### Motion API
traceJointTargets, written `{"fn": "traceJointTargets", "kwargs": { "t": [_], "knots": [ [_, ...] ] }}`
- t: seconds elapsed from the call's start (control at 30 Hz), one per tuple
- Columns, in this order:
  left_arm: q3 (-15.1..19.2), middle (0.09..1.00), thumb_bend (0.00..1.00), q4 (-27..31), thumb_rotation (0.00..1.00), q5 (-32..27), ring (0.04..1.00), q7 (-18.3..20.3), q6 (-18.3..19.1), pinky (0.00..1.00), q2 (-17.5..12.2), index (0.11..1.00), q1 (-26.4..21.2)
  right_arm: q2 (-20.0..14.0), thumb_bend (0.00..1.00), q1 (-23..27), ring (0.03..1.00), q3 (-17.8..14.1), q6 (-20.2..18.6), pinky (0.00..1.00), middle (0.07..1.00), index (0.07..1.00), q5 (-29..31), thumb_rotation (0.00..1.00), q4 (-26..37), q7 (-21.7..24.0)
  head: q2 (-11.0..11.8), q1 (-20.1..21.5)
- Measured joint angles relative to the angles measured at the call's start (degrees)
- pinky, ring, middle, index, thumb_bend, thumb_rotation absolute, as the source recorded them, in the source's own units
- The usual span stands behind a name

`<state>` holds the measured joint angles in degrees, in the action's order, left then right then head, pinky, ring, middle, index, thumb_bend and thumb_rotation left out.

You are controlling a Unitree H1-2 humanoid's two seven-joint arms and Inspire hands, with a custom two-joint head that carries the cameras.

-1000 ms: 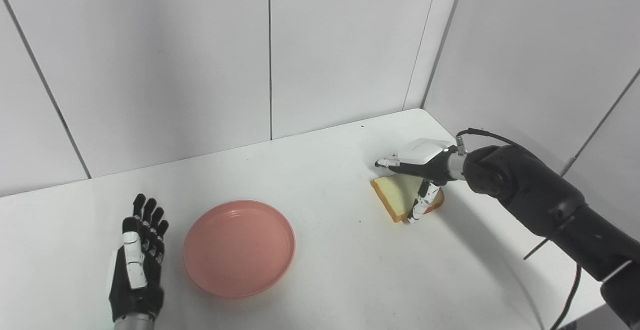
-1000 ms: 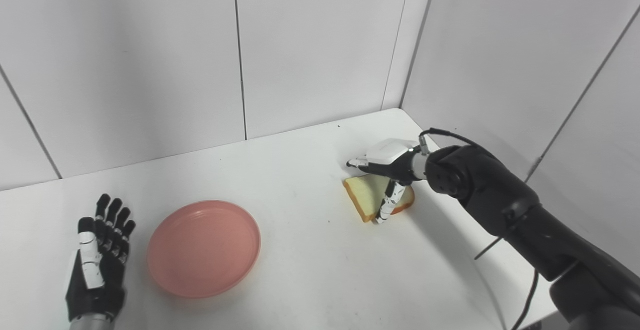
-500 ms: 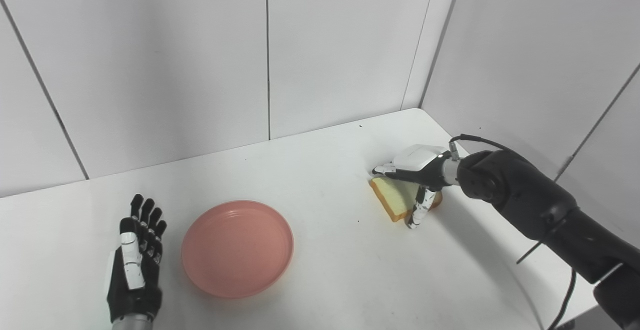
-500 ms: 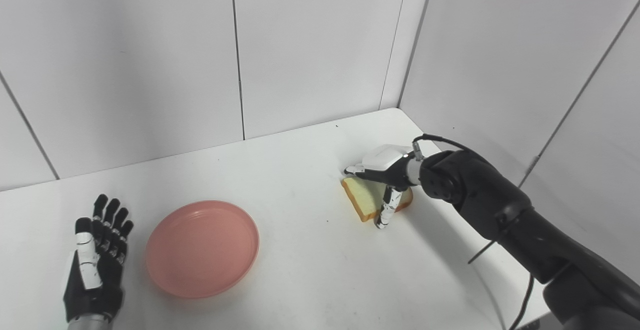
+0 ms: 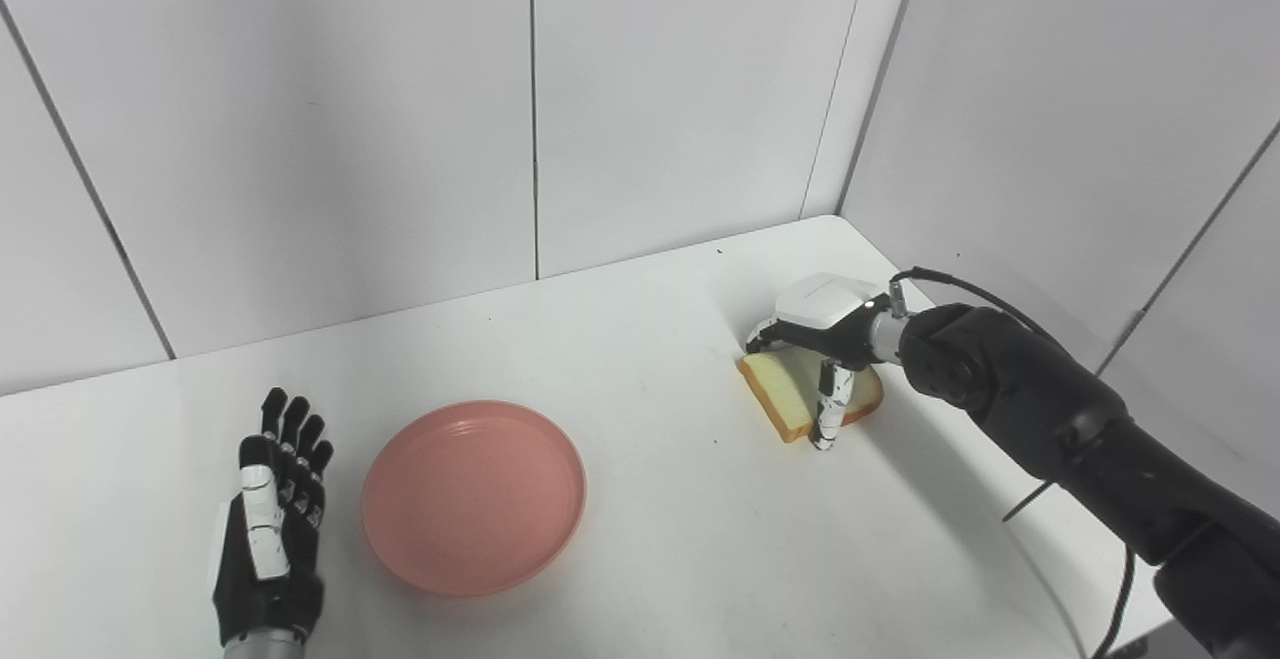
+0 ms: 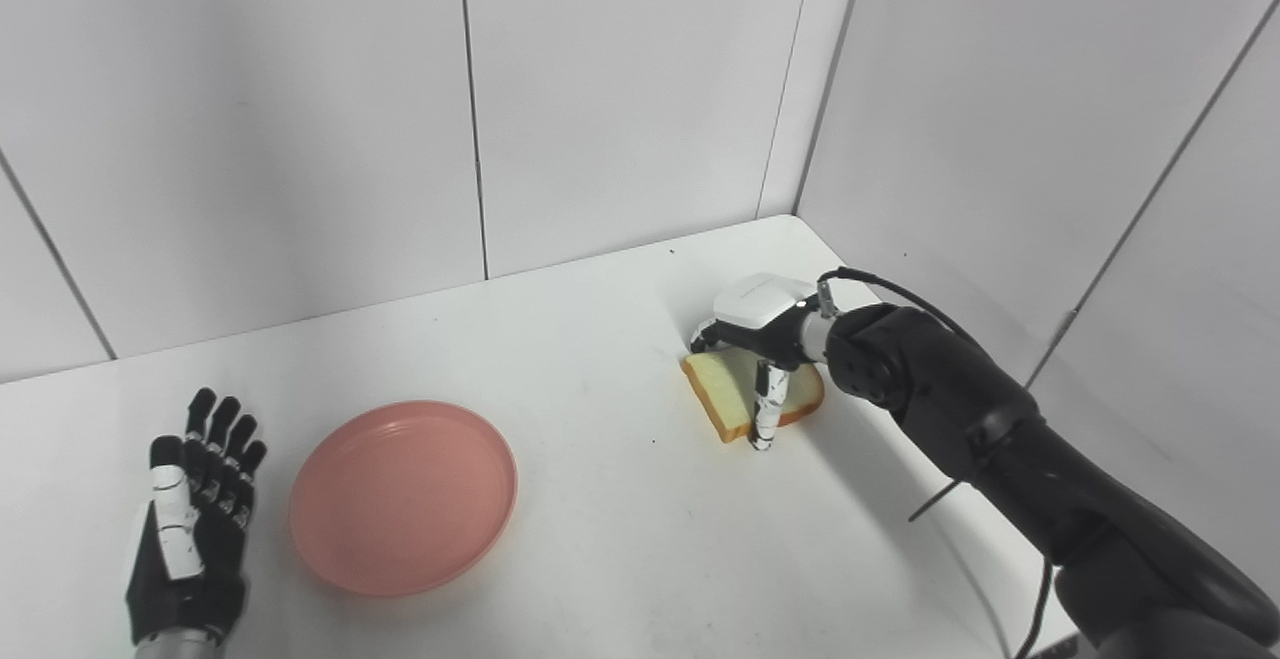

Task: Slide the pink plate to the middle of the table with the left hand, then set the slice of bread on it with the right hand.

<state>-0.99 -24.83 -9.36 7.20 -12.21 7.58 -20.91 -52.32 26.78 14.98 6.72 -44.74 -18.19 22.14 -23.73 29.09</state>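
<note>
R hand (image 5: 822, 324) has curled fingers down over the bread slice (image 5: 790, 391) since 1 s ago; thumb (image 5: 828, 409) now stands near-vertical at its near edge. Grip prob. closing, contact unclear. Bread not shifted.

Left hand (image 5: 268, 529) turned on its side at the near left, fingers extended and slightly spread, nothing held, right arm (image 5: 1050, 419) stretched in from the right edge, right hand (image 5: 825, 339) turned palm down, fingers curled downward, thumb (image 5: 829, 407) pointed down.
</note>
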Motion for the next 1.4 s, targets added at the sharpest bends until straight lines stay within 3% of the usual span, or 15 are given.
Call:
{"fn": "traceJointTargets", "kwargs": {
  "t": [0.17, 0.2, 0.27, 0.63, 0.9, 1.07, 1.4],
  "knots": [
    [0.0, 0.995, 0.71, 0.01, 1.0, 0.03, 0.983, 0.02, -0.01, 1.0, -0.02, 1.0, 0.02, 0.39, 0.51, -0.3, 0.549, -0.13, 1.21, 0.47, 0.574, 0.496, -1.59, 0.14, -0.87, -6.39, 0.0, -0.26],
    [-0.01, 0.99, 0.71, 0.01, 1.0, 0.03, 0.981, 0.06, -0.01, 1.0, -0.02, 0.995, 0.02, 0.4, 0.52, -0.44, 0.534, -0.32, 1.31, 0.45, 0.515, 0.506, -1.78, 0.06, -0.77, -7.28, 0.0, -0.35],
    [-0.06, 0.986, 0.72, 0.02, 1.0, 0.02, 0.979, 0.13, 0.0, 1.0, -0.02, 0.991, 0.02, 0.41, 0.52, -0.62, 0.497, -0.67, 1.52, 0.42, 0.474, 0.522, -1.85, 0.02, -0.16, -8.81, 0.0, -0.35],
    [-0.79, 0.991, 0.73, 0.77, 1.0, 0.41, 0.991, 0.22, 0.15, 1.0, -0.04, 0.999, 0.55, 1.92, 0.52, -1.12, 0.474, -4.13, 2.99, 0.4, 0.457, 0.524, 0.09, 0.01, 9.75, -11.55, -0.35, -2.37],
    [-1.3, 0.986, 0.76, 0.99, 1.0, 1.7, 0.99, -0.09, 0.37, 1.0, -0.02, 0.991, 0.76, 7.47, 0.53, 2.08, 0.479, -4.4, 3.0, 0.4, 0.469, 0.51, 1.6, 0.0, 19.44, -8.73, -0.26, -4.57],
    [-1.67, 0.998, 0.76, 1.78, 1.0, 1.87, 0.995, -0.34, 0.86, 1.0, 0.26, 1.0, 1.32, 11.09, 0.52, 4.8, 0.446, -3.55, 3.04, 0.37, 0.46, 0.518, 0.96, 0.0, 21.92, -6.69, -0.44, -6.5],
    [-2.7, 0.999, 0.76, 3.0, 1.0, 4.51, 1.0, -2.41, 1.51, 1.0, 1.56, 0.992, 2.23, 20.57, 0.53, 7.67, 0.432, 0.66, 3.16, 0.34, 0.452, 0.518, 0.04, 0.0, 23.27, -4.42, -2.63, -17.4]
  ]
}}
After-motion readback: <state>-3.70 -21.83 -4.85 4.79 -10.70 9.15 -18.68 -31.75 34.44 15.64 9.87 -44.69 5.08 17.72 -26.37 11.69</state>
